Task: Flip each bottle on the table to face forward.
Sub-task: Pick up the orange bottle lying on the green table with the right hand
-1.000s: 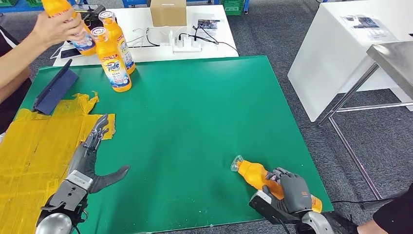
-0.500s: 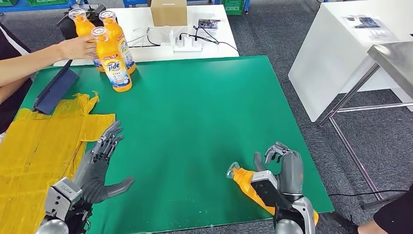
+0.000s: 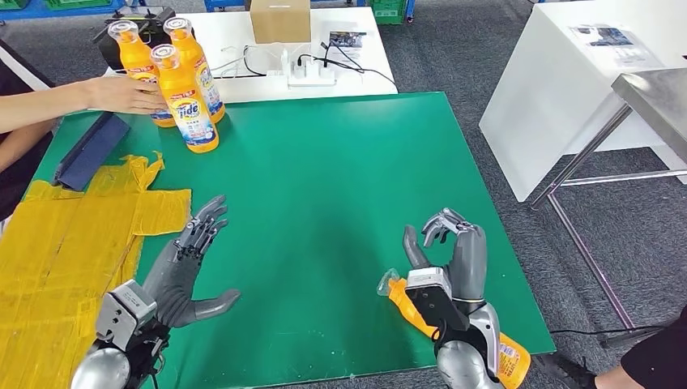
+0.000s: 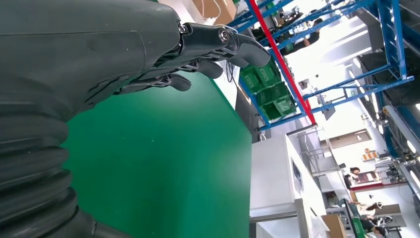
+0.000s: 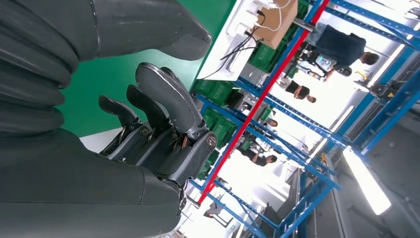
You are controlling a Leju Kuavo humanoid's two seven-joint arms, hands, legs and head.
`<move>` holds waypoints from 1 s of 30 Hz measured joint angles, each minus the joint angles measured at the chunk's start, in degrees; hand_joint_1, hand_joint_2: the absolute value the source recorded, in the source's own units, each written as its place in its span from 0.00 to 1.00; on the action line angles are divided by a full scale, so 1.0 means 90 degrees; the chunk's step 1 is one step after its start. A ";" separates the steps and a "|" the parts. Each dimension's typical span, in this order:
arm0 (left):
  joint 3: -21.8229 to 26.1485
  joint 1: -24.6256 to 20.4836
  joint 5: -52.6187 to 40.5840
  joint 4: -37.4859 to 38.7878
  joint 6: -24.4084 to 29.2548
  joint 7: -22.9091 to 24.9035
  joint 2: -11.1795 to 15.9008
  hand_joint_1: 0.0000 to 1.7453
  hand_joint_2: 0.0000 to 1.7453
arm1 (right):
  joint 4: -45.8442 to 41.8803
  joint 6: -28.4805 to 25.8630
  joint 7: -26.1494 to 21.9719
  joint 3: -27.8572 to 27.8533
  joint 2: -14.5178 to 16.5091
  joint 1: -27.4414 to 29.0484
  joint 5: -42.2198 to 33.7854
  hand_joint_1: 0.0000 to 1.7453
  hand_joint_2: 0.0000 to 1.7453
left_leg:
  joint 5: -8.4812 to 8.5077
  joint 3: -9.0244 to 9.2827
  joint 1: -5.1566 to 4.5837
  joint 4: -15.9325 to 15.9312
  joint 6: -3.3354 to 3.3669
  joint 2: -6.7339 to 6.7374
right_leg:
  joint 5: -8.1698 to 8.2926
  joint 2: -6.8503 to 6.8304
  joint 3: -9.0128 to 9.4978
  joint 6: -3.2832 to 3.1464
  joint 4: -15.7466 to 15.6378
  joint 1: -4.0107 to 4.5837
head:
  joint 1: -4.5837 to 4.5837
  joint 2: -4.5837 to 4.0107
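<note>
orange bottle (image 3: pixel 405 301) lies on its side on the green table (image 3: pixel 324 178), just under the raised right robot hand (image 3: pixel 454 251), which is released with fingers curled, grasping nothing. left robot hand (image 3: pixel 185 267) is spread and empty, well apart from it. judged step: regrasp; next the right robot hand must lower onto the bottle body.

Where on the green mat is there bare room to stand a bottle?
The green mat is bare across its middle and far right, between the standing bottles and the right hand. The far left corner is crowded by bottles and a person's hand; the lying bottle occupies the near right.
</note>
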 joint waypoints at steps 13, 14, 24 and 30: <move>-0.0159 -0.0244 0.0179 0.0216 -0.0063 0.0103 -0.0010 0.00 1.00 | 0.0140 0.0106 0.0081 0.0297 0.0061 -0.0223 0.0062 0.09 1.00 | 0.0000 0.0001 0.0000 0.0000 0.0000 0.0000 | -0.0001 0.0000 -0.0011 -0.0002 0.0000 0.0000 | 0.0001 0.0000; -0.0173 -0.0271 0.0197 0.0241 -0.0055 0.0128 -0.0014 0.00 1.00 | 0.0189 0.0166 0.0202 0.0354 0.0066 -0.0260 0.0154 0.00 1.00 | 0.0000 0.0001 0.0000 0.0000 0.0000 0.0001 | 0.0000 0.0000 -0.0006 -0.0001 0.0000 0.0000 | 0.0002 0.0000; -0.0084 0.0164 0.0185 0.0151 0.0184 0.0245 -0.0018 0.00 1.00 | 0.0020 0.0938 0.1225 0.1223 -0.0256 0.0177 0.0845 0.00 1.00 | -0.0011 -0.0005 0.0000 0.0000 -0.0007 -0.0001 | -0.0009 -0.0001 -0.0002 -0.0005 -0.0001 0.0000 | 0.0001 0.0000; 0.0244 0.0638 0.0119 -0.0071 0.0299 0.0265 -0.0029 0.00 1.00 | -0.0486 0.1027 0.2201 0.1612 -0.1046 0.0997 0.0894 0.00 1.00 | -0.0034 -0.0002 -0.0002 0.0000 -0.0007 -0.0010 | -0.0038 -0.0002 -0.0054 -0.0007 -0.0004 -0.0004 | 0.0002 0.0000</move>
